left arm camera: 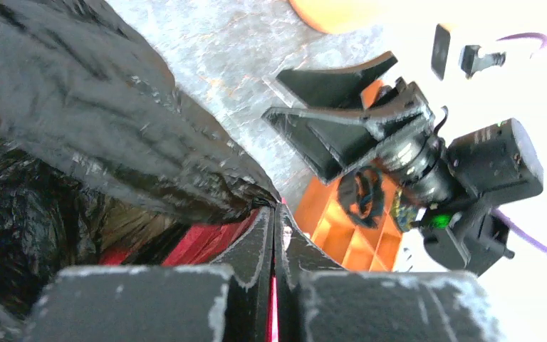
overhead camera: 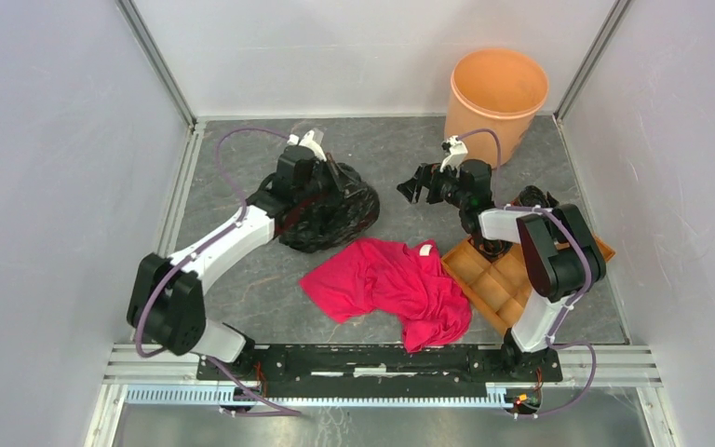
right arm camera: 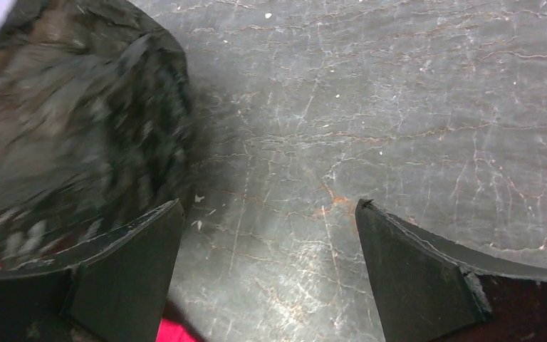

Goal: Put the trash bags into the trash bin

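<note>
The black glossy trash bag (overhead camera: 330, 216) hangs crumpled over the table, left of centre. My left gripper (overhead camera: 341, 188) is holding it up. In the left wrist view its jaws are pressed together (left arm camera: 278, 210) and pinch a fold of the bag (left arm camera: 100, 128) at their tips. My right gripper (overhead camera: 411, 189) is open and empty, just right of the bag and pointing at it. In the right wrist view (right arm camera: 268, 206) bare table shows between its fingers, and the blurred bag (right arm camera: 71, 128) is at the left. The pale-orange trash bin (overhead camera: 496, 98) stands upright and empty at the back right.
A red cloth garment (overhead camera: 391, 284) lies in front of the bag at the centre. A brown compartment tray (overhead camera: 503, 279) holding a dark item sits at the right, under my right arm. Walls and metal rails enclose the table.
</note>
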Robot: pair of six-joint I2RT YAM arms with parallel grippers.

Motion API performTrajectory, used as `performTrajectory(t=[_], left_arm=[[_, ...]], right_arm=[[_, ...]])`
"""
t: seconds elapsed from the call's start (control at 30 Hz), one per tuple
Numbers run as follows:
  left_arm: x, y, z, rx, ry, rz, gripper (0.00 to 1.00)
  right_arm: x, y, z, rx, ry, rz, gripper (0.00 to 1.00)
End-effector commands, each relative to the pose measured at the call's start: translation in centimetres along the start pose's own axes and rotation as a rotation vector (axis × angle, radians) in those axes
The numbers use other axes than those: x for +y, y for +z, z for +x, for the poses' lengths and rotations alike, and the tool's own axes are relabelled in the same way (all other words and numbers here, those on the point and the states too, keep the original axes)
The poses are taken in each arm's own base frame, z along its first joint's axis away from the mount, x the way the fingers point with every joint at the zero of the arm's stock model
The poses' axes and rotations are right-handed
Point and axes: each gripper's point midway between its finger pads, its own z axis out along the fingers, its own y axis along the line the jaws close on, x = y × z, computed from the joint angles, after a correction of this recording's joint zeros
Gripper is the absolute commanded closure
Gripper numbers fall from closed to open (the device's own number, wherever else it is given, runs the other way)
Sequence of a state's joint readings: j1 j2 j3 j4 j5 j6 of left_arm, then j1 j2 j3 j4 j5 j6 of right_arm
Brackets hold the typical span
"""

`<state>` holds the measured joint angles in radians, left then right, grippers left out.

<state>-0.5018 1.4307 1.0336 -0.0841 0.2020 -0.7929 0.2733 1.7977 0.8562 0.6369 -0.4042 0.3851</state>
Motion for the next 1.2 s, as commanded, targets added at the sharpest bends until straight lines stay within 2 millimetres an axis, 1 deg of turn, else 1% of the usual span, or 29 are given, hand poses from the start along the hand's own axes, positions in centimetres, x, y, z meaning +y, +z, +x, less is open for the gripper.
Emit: performTrajectory(t=[0.0,0.13,0.2,0.3,0.37,0.43,0.5,0.73,0.83,0.9,1.0,1.1,1.17], left_arm=[[-3.5,2.9,-0.8,-0.024,-0.095,0.158,0.98],[-3.9,5.2,-0.7,-0.016,-0.107,0.159,0.98],[-4.4,6.2,-1.0,-0.013,-0.117,0.17,0.98],[-5.5,7.4,-2.1,-0.025,-0.108,0.191,0.98],[-5.8,8.1,-2.7,-0.033,-0.102,0.192,0.98],[-6.4,8.3,-3.5,-0.047,-0.099,0.201,0.98],[-6.8,8.6,-3.9,-0.052,-0.099,0.2,0.98],[-8.2,8.2,-5.3,-0.086,-0.108,0.227,0.98],[-8.3,8.2,-5.2,-0.078,-0.12,0.234,0.98],[-8.3,8.3,-5.0,-0.069,-0.128,0.239,0.98],[-8.3,8.4,-4.9,-0.064,-0.142,0.246,0.98],[-8.5,8.3,-5.0,-0.068,-0.146,0.253,0.98],[-8.6,8.3,-5.1,-0.071,-0.148,0.256,0.98]], right_arm=[[2.0,-1.1,-3.3,-0.118,0.022,-0.039,0.02],[1.5,-1.3,-3.3,-0.114,0.02,-0.004,0.02],[1.1,-2.0,-3.8,-0.129,-0.011,0.039,0.03],[0.4,-3.5,-4.4,-0.165,-0.06,0.108,0.03],[0.6,-4.1,-4.5,-0.175,-0.099,0.124,0.03],[1.4,-4.4,-4.7,-0.186,-0.141,0.123,0.03],[3.0,-4.6,-4.9,-0.212,-0.192,0.105,0.03],[7.7,-6.2,-5.7,-0.355,-0.261,0.165,0.02],[8.4,-6.1,-5.5,-0.384,-0.273,0.213,0.02],[8.1,-5.9,-5.3,-0.386,-0.276,0.253,0.03],[8.5,-5.5,-5.2,-0.394,-0.297,0.283,0.05],[9.0,-4.7,-4.8,-0.382,-0.313,0.297,0.11],[9.4,-4.2,-4.6,-0.378,-0.33,0.308,0.12]])
